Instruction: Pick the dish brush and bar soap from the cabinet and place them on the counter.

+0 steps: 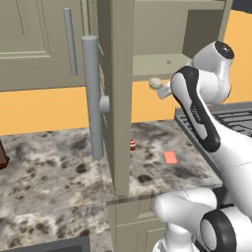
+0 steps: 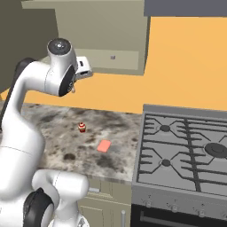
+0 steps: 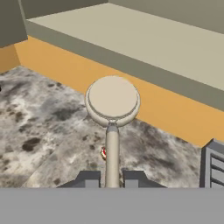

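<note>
One counter (image 1: 59, 162) of mottled stone ran under one cabinet (image 1: 162, 29), whose door stood open with its long grey bar handle (image 1: 92, 98) toward the left base camera. One stove grate (image 2: 186, 150) sat to the counter's right. One bar soap (image 2: 104, 146) lay flat on the counter, with one small red-and-white round object (image 2: 82, 127) nearby and apart from it. One dish brush (image 3: 112, 109) was there, held off the counter just below the cabinet's shelf edge. The arm rose from the base, elbow bent high, hand reaching level toward the cabinet. The gripper (image 3: 112, 179) had its two fingers closed narrowly on the brush's handle, round head pointing away.
</note>
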You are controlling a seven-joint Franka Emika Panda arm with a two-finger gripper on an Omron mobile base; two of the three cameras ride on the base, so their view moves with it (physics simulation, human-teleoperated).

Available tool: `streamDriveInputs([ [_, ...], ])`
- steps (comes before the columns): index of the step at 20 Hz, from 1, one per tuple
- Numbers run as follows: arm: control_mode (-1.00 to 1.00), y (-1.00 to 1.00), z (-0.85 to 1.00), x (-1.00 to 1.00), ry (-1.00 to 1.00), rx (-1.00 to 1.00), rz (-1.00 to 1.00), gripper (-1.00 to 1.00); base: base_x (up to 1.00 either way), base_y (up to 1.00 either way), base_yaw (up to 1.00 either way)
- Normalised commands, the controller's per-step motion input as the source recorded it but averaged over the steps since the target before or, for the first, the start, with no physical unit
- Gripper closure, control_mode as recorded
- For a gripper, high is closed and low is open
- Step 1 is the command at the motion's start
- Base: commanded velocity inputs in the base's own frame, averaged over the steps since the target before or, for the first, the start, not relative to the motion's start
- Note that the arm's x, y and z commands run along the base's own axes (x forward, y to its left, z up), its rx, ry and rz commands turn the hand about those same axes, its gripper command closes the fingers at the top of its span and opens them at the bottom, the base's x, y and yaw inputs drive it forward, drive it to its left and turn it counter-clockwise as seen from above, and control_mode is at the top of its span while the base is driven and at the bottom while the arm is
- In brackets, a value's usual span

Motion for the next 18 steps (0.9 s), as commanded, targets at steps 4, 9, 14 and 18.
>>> streamDriveInputs([
  [4, -1.00, 0.00, -0.21, -0.19, 0.00, 0.00, 0.00, 1.00, 0.00, 0.00, 0.00],
  [9, -1.00, 0.00, -0.40, -0.03, 0.00, 0.00, 0.00, 1.00, 0.00, 0.00, 0.00],
  [14, -1.00, 0.00, -0.42, 0.00, 0.00, 0.00, 0.00, 1.00, 0.00, 0.00, 0.00],
  [18, -1.00, 0.00, -0.36, 0.00, 0.00, 0.00, 0.00, 1.00, 0.00, 0.00, 0.00],
])
